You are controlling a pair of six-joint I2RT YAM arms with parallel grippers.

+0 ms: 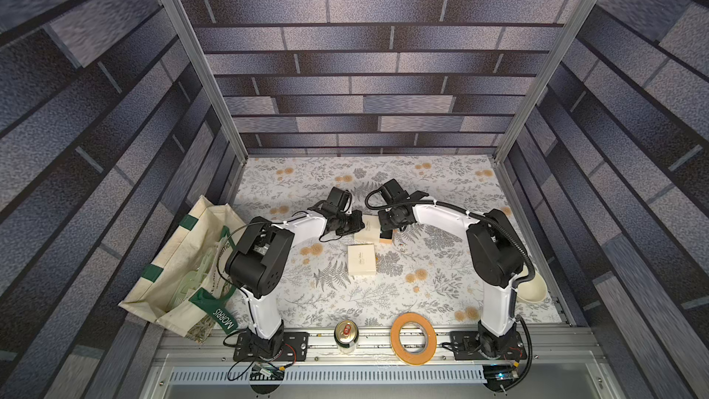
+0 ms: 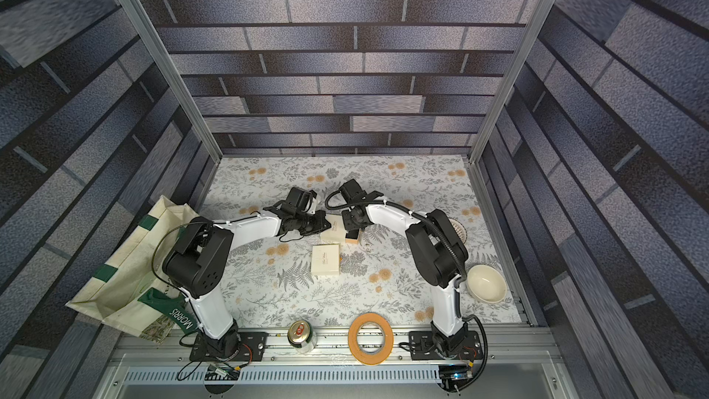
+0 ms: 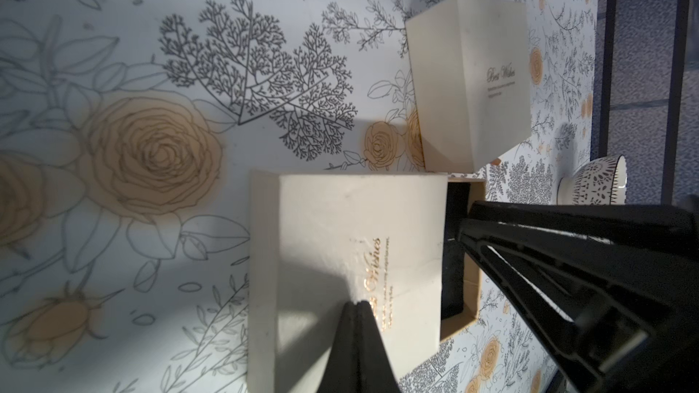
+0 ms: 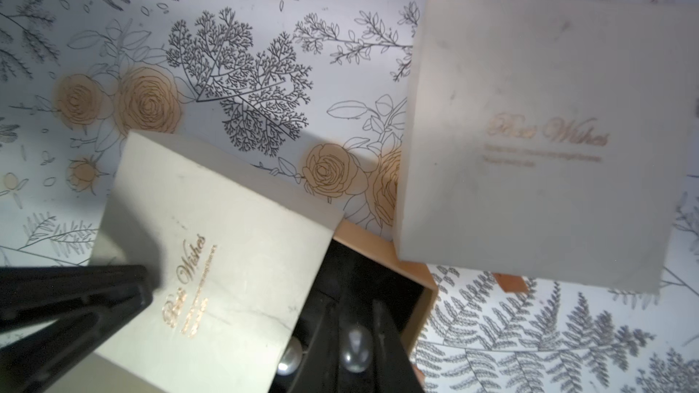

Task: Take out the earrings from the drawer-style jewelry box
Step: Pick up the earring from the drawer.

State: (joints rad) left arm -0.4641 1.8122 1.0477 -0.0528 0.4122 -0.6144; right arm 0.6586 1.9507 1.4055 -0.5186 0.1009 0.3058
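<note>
l pincer (image 3: 357, 304) shut, tips on cream square cardboard box sleeve (image 3: 340, 240); r pincer (image 4: 353, 308) narrow, gripping pearly bead earring (image 4: 355, 349) in black-lined tan drawer (image 4: 425, 315).

earring (image 4: 354, 349) blurred betw fingers of right pincer (image 4: 353, 306), 2nd earring (image 4: 291, 359) part-hidden by box sleeve (image 4: 212, 240), drawer (image 4: 382, 249) mostly covered

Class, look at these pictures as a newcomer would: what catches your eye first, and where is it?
Mid-table sits a cream box whose drawer is slid open. The right gripper reaches into it around a shiny earring, while the shut left gripper rests on the box's top. A second box, closed, lies close by.
</note>
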